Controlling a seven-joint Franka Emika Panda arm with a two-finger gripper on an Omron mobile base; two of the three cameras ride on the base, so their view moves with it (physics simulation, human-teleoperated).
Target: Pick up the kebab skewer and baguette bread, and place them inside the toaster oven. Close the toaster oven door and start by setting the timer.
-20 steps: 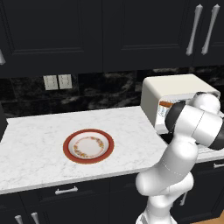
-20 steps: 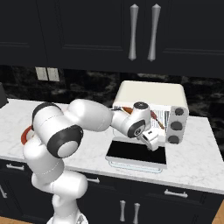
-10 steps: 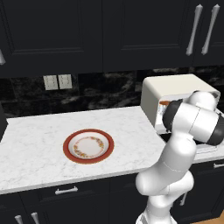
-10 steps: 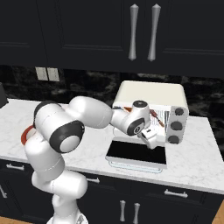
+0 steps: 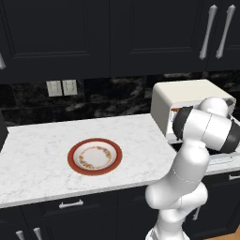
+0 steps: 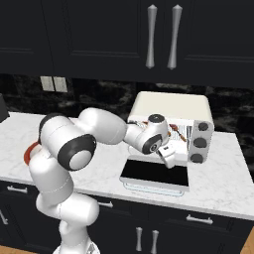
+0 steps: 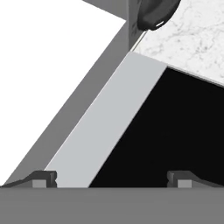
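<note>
With its jaws spread and empty, the gripper [image 6: 167, 158] hangs over the door [image 6: 156, 173], a stiff hinged panel best lifted by its front-edge handle.

The toaster oven [image 6: 171, 106] is cream-white, with grey knobs down its right side. Its lowered door [image 6: 156, 172] is black glass in a pale frame. The counter [image 5: 42, 154] is white marble with faint grey veins. The plate [image 5: 94, 156] has a red-brown rim and a white centre ringed with small orange-brown flecks. The cabinets [image 5: 93, 33] are black with silver handles, and the backsplash [image 5: 112, 96] is black stone with grey mottling.
</note>
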